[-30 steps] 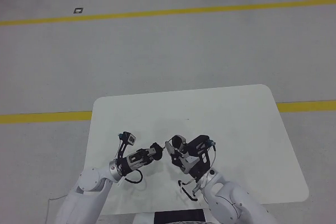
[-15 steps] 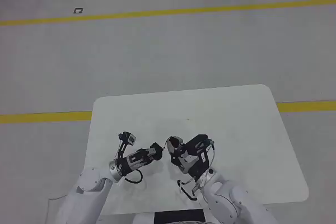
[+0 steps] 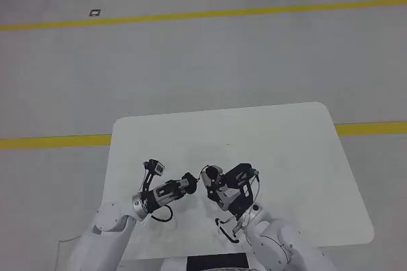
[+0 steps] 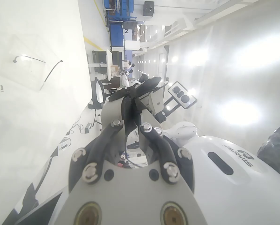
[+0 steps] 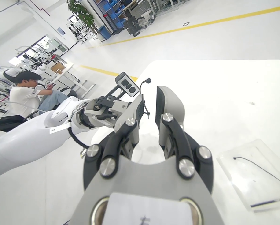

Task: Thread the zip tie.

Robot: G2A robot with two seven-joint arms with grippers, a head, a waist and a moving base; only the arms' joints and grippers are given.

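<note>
Black zip tie stands between the parted right fingers.

Top view looks down on the table; wrist views, close behind jaws, share it.

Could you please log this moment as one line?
left gripper: shut on zip tie | right gripper: open, close by | both over table
</note>
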